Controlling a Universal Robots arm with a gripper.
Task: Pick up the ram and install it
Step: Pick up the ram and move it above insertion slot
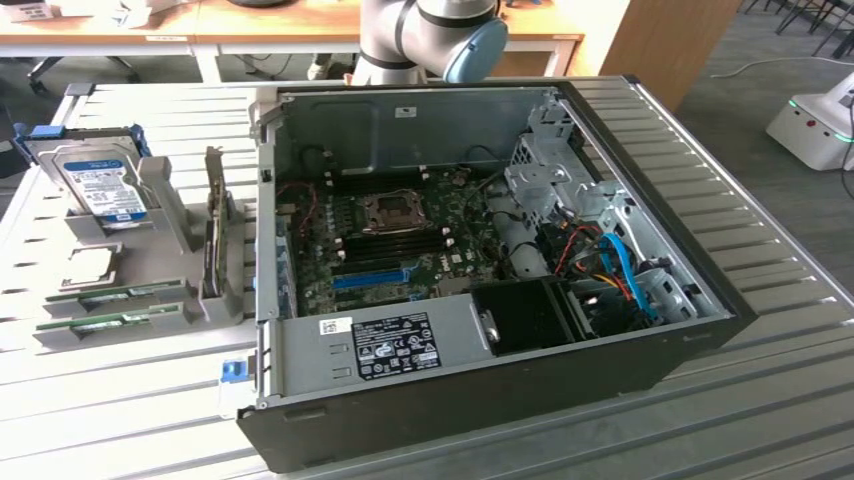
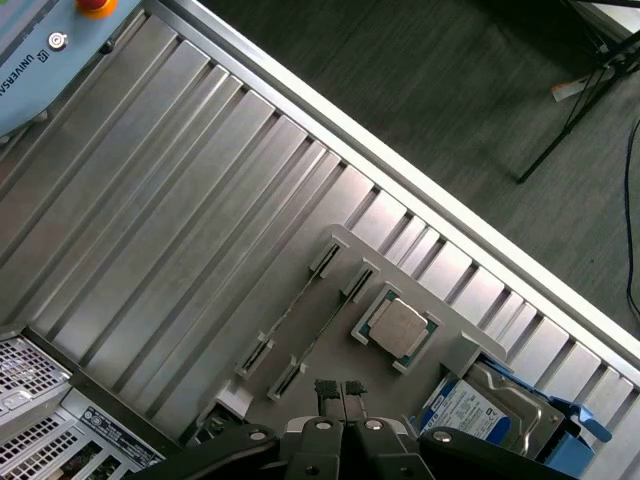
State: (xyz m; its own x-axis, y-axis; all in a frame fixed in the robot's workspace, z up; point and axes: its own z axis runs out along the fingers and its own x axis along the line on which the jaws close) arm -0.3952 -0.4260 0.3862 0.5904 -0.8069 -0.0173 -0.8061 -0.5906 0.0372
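Note:
Two green ram sticks [image 1: 114, 297] [image 1: 107, 322] stand on edge in slots of a grey holder [image 1: 160, 205] at the exterior view's left, beside the open computer case [image 1: 494, 270]. From the wrist view they appear edge-on as thin lines [image 2: 290, 308] [image 2: 322, 330]. My gripper [image 2: 340, 388] hangs well above the holder, fingertips shut together with nothing between them. It is still far above the ram sticks and not touching them. The motherboard [image 1: 400, 240] lies exposed inside the case, with dark memory slots around the processor socket [image 1: 394, 210].
The holder also carries a hard drive [image 1: 104, 185] [image 2: 480, 405], a processor chip [image 1: 83, 265] [image 2: 398, 327] and an upright dark expansion card [image 1: 220, 235]. A blue slot [image 1: 367, 277] sits on the motherboard. The arm's elbow [image 1: 427, 40] rises behind the case. A teach pendant [image 2: 40, 50] lies on the table.

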